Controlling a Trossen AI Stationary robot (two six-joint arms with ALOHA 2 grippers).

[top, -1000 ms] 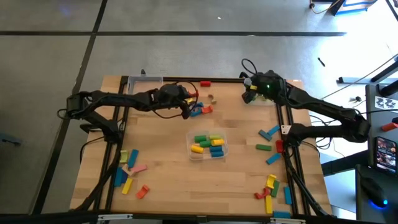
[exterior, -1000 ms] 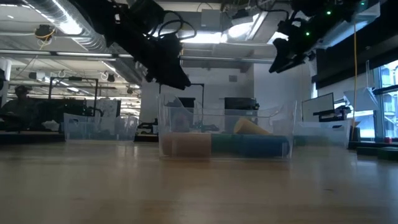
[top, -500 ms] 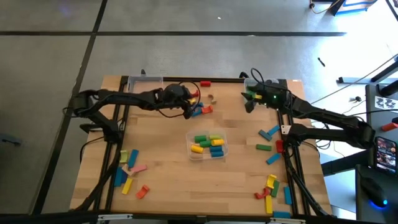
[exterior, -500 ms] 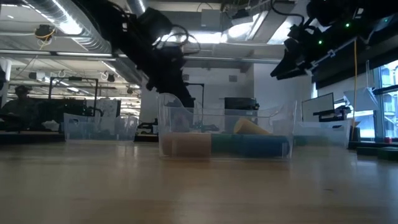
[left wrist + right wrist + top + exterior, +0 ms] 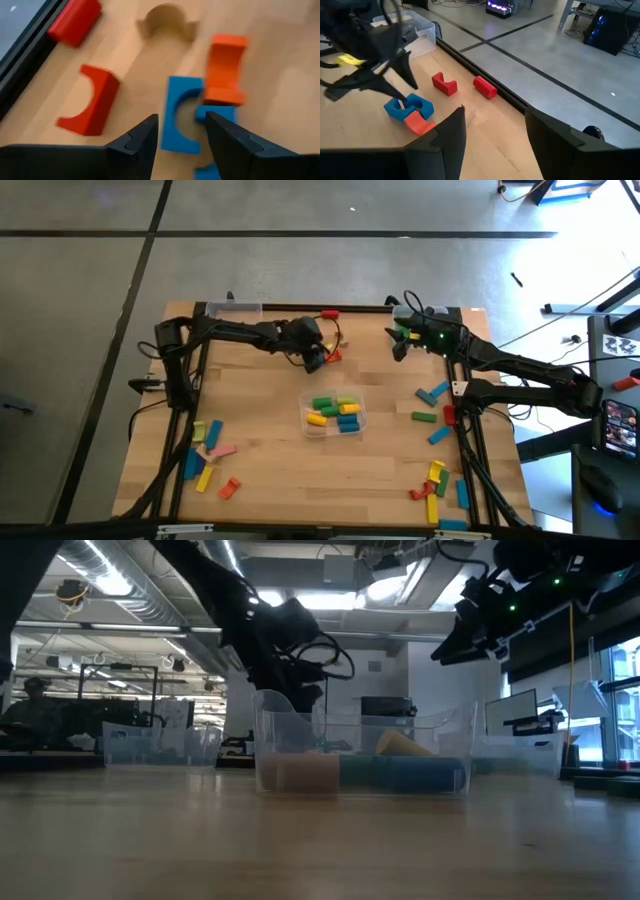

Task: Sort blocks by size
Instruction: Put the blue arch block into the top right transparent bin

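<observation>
Desk (image 5: 270, 450) far edge: left pincer (image 5: 181, 131), fingers apart and empty, hangs just above blue arch (image 5: 179, 120) lying flat beside orange arch (image 5: 225, 67), long axis running between fingers; right pincer (image 5: 495, 125), fingers apart, waits farther off

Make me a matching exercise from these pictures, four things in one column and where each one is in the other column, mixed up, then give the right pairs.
Things:
1. blue arch
2. clear bin
3. red bar
4. right gripper

Places:
A. middle of the table, holding short blocks
B. raised near the table's far right corner
C. just ahead of the open left gripper
D. lying along the table's far edge

Pairs: 1-C, 2-A, 3-D, 4-B
</observation>
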